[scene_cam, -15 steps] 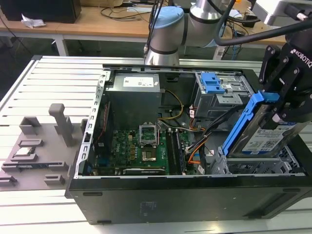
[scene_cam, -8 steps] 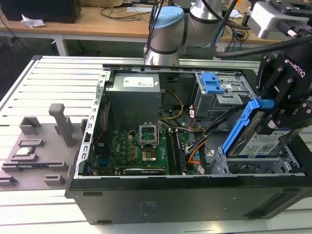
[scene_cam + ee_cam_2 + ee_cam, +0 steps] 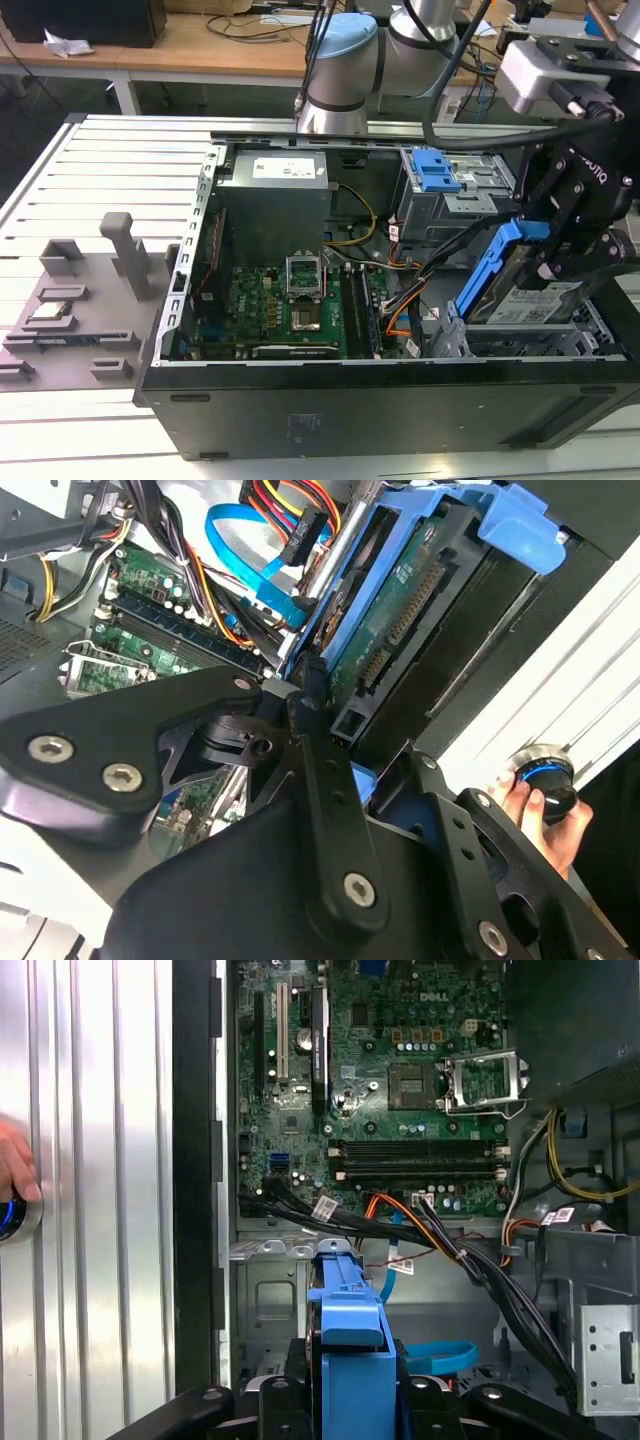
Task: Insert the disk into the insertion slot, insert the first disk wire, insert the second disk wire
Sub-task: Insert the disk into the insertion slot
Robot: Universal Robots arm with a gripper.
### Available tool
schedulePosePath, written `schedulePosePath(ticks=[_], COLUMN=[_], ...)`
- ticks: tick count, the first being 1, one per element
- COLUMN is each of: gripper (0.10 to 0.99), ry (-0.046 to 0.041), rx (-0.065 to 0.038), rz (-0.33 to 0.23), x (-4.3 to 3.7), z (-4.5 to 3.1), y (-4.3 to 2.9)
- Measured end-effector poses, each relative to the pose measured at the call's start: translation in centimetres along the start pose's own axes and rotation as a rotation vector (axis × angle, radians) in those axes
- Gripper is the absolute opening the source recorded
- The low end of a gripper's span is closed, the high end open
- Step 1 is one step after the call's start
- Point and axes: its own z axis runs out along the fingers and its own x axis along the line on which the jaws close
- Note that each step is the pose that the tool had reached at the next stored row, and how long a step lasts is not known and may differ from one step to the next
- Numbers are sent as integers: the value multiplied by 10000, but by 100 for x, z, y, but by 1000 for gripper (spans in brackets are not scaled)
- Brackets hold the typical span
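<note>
In the exterior view the arm reaches from the far side over the open case on the ribbed bench, with its wrist turned down at the exterior view's right. The pincer is clamped on the disk, which is tilted, blue carrier uppermost. The disk's low end is at the slot in the case's near corner; I cannot tell whether it has entered. A grey cage with blue latches stands farther back.

In the second wrist view a black finger presses on the carrier's edge, and the disk shows its circuit side. A hand holds a round knob outside the case.

In the first wrist view the disk sits between the fingers, close to the silver slot. Cables cross near the board, and the hand rests on the bench.
</note>
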Motion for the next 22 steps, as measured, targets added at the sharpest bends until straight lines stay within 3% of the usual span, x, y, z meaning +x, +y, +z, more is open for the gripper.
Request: schedulePosePath(ticks=[5,6,8,9,10,11,12,14,22], gripper=[373,439,439,424,294,231,231,114,106], ry=[0,1,-1,-2,-3,-3,-4,-2,-2], rx=[1,0,0,0,1,0,0,0,0], rz=[0,0,0,0,0,1,0,0,0], x=[0,0,0,0,0,0,0,0,0], z=[12,15,16,16,16,16,16,15,14], y=[-1,0,0,-1,-1,0,0,-1,0])
